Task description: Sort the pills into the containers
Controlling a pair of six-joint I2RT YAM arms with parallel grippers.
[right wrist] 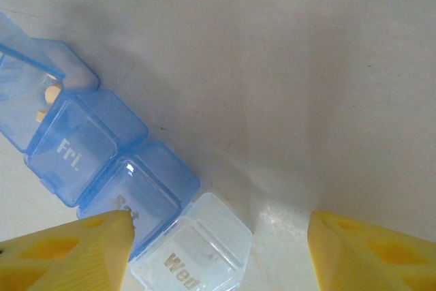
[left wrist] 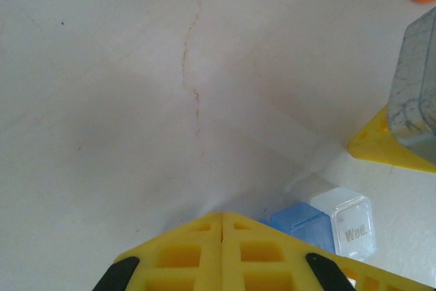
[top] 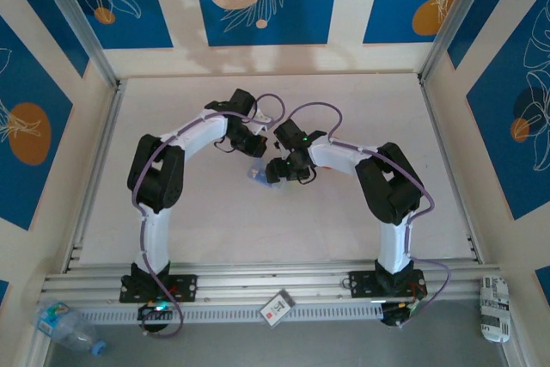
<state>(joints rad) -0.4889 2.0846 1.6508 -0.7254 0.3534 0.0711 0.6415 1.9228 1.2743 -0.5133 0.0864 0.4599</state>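
Containers (right wrist: 75, 148): long axis diagonal, near end inside spread right gripper (right wrist: 219, 230); left gripper (left wrist: 223, 226) pressed together, just beside.

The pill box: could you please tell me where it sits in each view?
Top external: pill box near the picture's centre.
Left wrist: pill box at bottom right.
Right wrist: pill box at lower left, running diagonally.
Shared landmark: its clear "Wed" compartment, in both wrist views.

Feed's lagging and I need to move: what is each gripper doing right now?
Left gripper: shut, nothing seen between its fingers.
Right gripper: open above the pill box, gripping nothing.
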